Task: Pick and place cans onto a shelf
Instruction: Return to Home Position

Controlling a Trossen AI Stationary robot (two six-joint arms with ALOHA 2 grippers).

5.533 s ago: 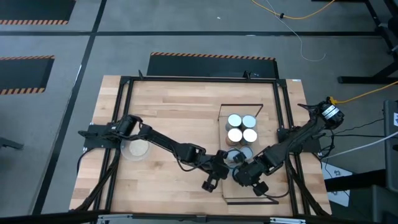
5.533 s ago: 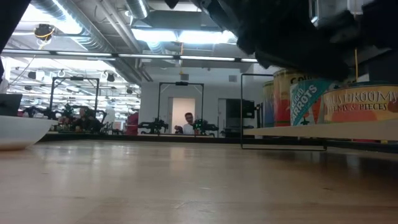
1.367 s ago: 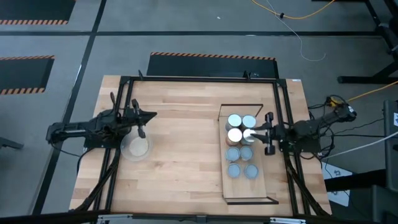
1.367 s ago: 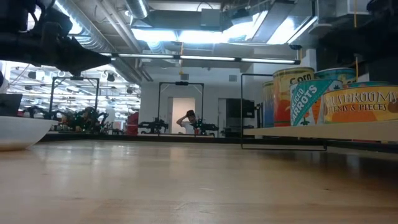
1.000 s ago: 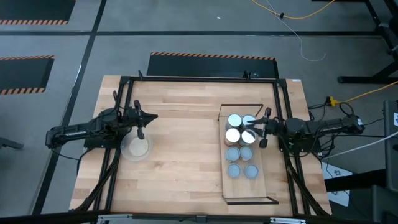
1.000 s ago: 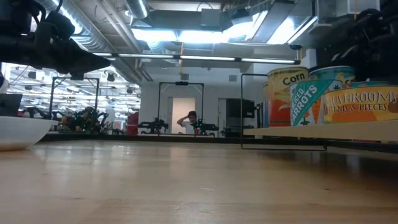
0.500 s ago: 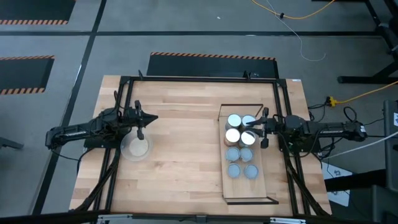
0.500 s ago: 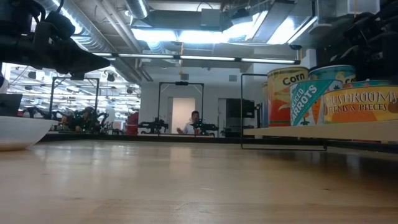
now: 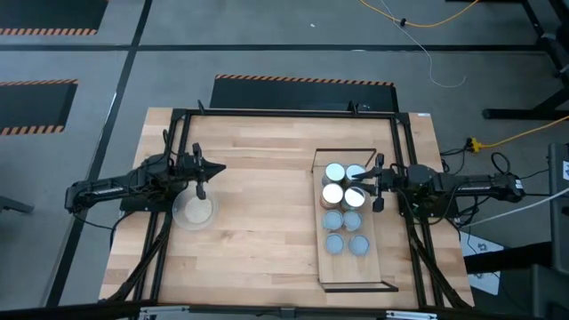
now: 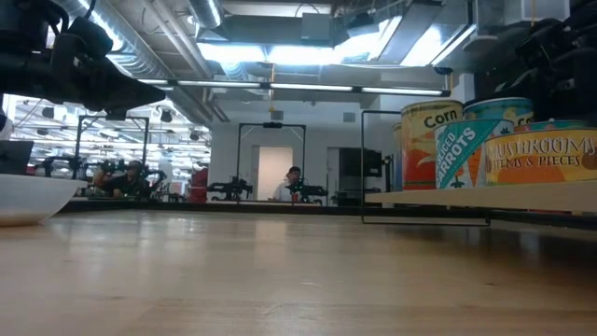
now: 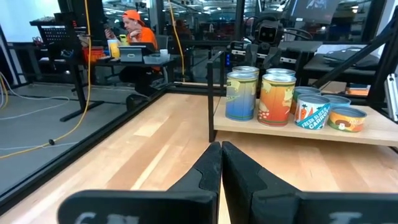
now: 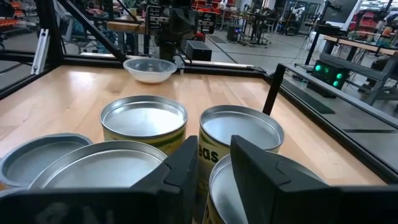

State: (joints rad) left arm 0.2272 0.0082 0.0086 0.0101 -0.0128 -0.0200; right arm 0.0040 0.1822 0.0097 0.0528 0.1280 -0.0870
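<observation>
Several cans stand upright in two rows along most of the light-wood shelf [image 9: 348,269]; the tall ones [image 9: 336,172] are at the far end and the short ones [image 9: 334,243] nearer. They also show in the left wrist view [image 11: 277,99] and the low view [image 10: 550,154]. My right gripper [image 9: 360,184] hovers just above the tall cans' tops [image 12: 144,118], its fingers a little apart and empty. My left gripper [image 9: 218,167] is shut and empty, in the air above the table's left part, pointing at the shelf [image 11: 298,134].
A clear round dish [image 9: 196,212] sits on the table under my left arm and also shows in the right wrist view [image 12: 149,68]. The shelf's thin black frame [image 9: 342,151] stands at its far end. Bare tabletop [image 9: 267,222] lies between dish and shelf. A person [image 11: 134,28] sits beyond the table.
</observation>
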